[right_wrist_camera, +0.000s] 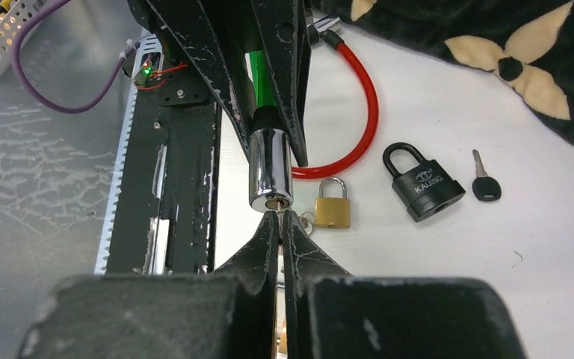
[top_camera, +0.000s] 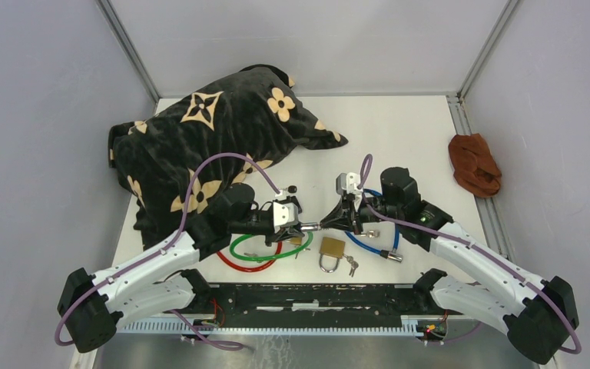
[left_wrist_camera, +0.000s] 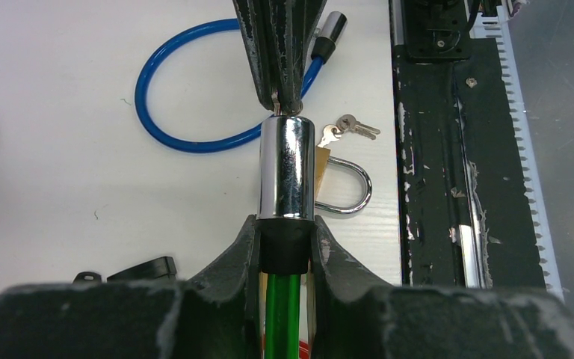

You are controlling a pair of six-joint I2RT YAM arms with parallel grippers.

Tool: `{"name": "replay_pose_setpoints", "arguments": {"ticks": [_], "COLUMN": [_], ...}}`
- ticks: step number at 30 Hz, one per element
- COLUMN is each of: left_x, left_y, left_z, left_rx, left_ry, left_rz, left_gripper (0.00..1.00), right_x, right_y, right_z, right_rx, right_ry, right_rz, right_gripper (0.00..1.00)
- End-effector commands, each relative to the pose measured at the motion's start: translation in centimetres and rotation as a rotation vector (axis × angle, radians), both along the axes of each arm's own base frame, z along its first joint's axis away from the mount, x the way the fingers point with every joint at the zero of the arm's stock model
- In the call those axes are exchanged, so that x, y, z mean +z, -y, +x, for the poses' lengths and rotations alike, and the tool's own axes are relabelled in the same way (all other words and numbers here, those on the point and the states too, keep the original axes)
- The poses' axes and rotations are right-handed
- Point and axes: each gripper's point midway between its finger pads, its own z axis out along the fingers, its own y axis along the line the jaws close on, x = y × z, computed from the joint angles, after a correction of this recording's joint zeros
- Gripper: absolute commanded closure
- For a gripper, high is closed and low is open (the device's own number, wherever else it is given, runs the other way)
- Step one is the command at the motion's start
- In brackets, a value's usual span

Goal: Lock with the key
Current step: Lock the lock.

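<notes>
Pinching a key at the chrome lock cylinder: right jaws.

Robotics laboratory test cell. A white table is enclosed by plain grey panels on aluminium framing. The left arm and right arm, trailing purple cables, are mounted on a black base rail at its near edge.

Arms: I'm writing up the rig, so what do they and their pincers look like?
The left arm and right arm have white shells with black joints; a purple cable loops along each. The left pincer and right pincer are black, their tapered fingers scuffed with pale chips.
</notes>
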Motion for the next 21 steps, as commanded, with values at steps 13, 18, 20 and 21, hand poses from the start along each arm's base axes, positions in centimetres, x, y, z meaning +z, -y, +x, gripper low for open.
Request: {"name": "replay_pose_setpoints", "arguments": {"ticks": [13, 18, 20, 21], "left_x": [-0.5, -0.5, -0.3, -0.2], "left_y": [0.2, 0.3, 0.5, 0.5], "left_z": [-1.6, -1.6, -1.6, -1.6], "left_rx": [-0.027, -0.027, -0.024, -0.024], "left_ry": [-0.132, -0.152, -0.157, -0.159], "left_rz": [0.016, 0.011, 0.002, -0.004], "left_gripper": [0.98, 0.98, 0.98, 0.98], "right_x": [0.9, 0.8, 0.9, 1.0], "right_y": [0.9, -0.5, -1.0, -1.2], "right_z": [2.3, 2.4, 2.1, 2.0], "right_rx": [-0.083, -0.028, -0.012, -0.005], "right_ry": [0.79, 0.914, 0.951, 0.965], "right_rz": [-0.068, -0.128, -0.121, -0.114], "right_gripper": [1.0, 1.0, 1.0, 1.0]}}
